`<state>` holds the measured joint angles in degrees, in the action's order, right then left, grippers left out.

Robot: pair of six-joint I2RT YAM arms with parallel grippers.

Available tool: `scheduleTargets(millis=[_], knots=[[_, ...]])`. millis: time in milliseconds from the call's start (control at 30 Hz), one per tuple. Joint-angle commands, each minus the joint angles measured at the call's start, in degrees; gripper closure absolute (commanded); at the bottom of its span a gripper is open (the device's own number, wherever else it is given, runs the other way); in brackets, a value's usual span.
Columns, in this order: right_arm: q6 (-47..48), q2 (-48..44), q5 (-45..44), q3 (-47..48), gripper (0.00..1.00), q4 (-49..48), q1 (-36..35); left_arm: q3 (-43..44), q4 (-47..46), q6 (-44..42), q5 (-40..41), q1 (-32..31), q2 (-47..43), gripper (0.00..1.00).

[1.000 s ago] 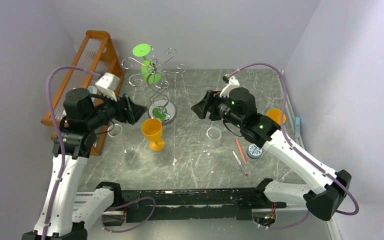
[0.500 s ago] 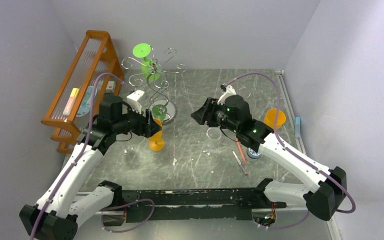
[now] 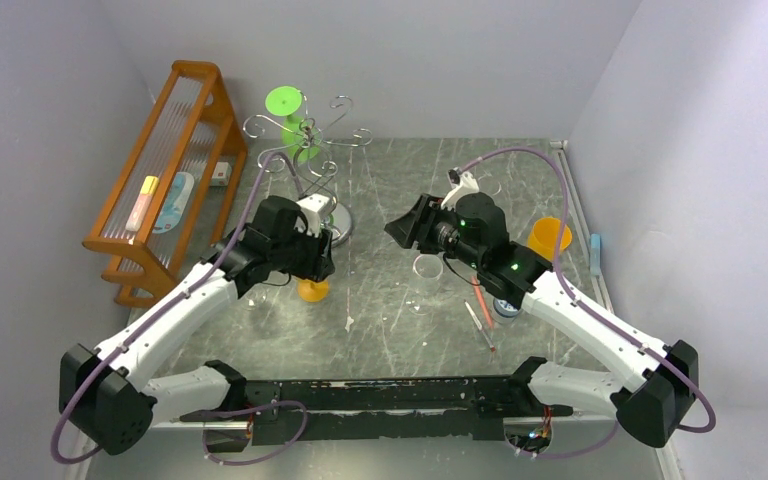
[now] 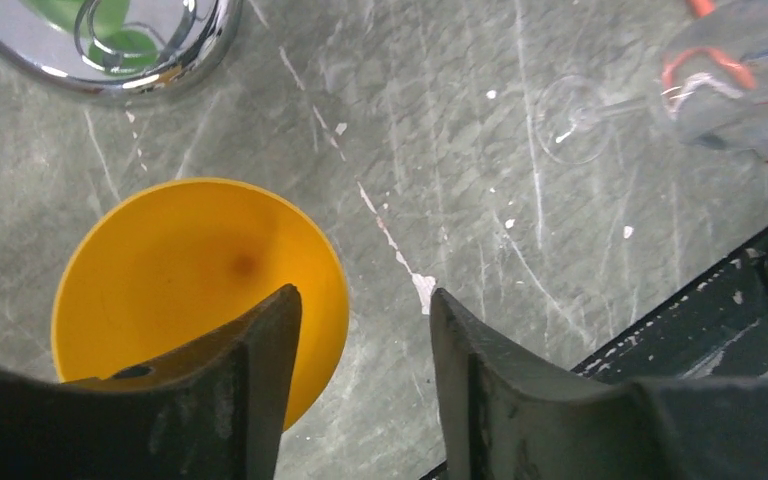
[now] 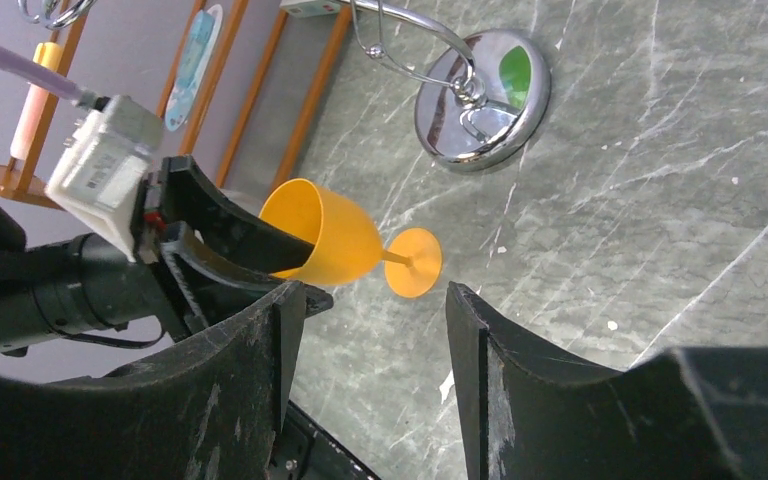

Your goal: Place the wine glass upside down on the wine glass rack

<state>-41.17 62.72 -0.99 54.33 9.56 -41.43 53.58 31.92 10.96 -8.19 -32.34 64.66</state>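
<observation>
Lilac walls close round a grey marbled counter (image 3: 400,320). The yellow wine glass (image 3: 310,290) stands on its foot just near of the wine glass rack (image 3: 312,165), whose round mirrored base (image 4: 110,45) lies just beyond the glass in the left wrist view.

The left tool (image 3: 318,258) is over the bowl of the glass, hiding it from above. In the left wrist view the left tool (image 4: 365,300) is open and straddles the bowl's right-hand wall. One finger (image 4: 255,370) reaches over the mouth of the yellow wine glass (image 4: 195,285) and the other finger (image 4: 460,380) stands outside it above the counter, with a clear gap to the wall. The right wrist view shows the yellow wine glass (image 5: 330,240) with black fingers at its rim.

The right tool (image 3: 402,225) hangs to the right of the rack's base with jaws wide apart and nothing between them. It faces the glass from well apart, as the right tool (image 5: 375,295) shows in its own view.

The bowl's inside shows plain yellow with one dark smudge. A green wine glass (image 3: 295,125) hangs upside down from a hook arm of the rack. At far left an orange wooden rack (image 3: 205,110) carries a yellow item (image 3: 144,200) and a pale blue item (image 3: 175,200). A clear glass (image 3: 427,268) stands near the right tool, and an orange cup (image 3: 548,236) sits at right.
</observation>
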Motion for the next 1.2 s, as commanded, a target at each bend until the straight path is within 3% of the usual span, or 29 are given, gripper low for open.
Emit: scheduleTargets(millis=[0, 233, 367, 600, 867, 1167], knots=[[0.0, -0.1, 0.6, -0.2, 0.42, -0.6, -0.1, 1.1, 2.0, 0.7, 7.5, -2.8, 1.4, 0.50], [-1.1, 0.3, 2.7, 0.0, 0.42, -1.3, -0.1, 0.0, 2.2, -0.2, 9.7, -4.4, 2.3, 0.73], [-2.1, -0.3, 3.2, -0.3, 0.42, -1.7, -0.1, 0.6, 2.7, -0.7, 9.1, -4.4, 2.7, 0.94], [-3.8, -3.2, 1.5, -0.5, 0.41, -1.6, 0.0, 6.2, 2.4, -1.4, 4.0, -4.5, -3.6, 0.95], [-6.5, -9.4, 0.0, -4.0, 0.34, -8.4, 0.0, 3.4, -12.6, 1.0, -5.7, -4.4, -16.2, 0.95], [-7.0, -18.4, -1.6, -6.2, 0.22, -14.3, 0.1, 2.7, -30.1, 9.8, -17.4, -4.5, -20.2, 0.95]])
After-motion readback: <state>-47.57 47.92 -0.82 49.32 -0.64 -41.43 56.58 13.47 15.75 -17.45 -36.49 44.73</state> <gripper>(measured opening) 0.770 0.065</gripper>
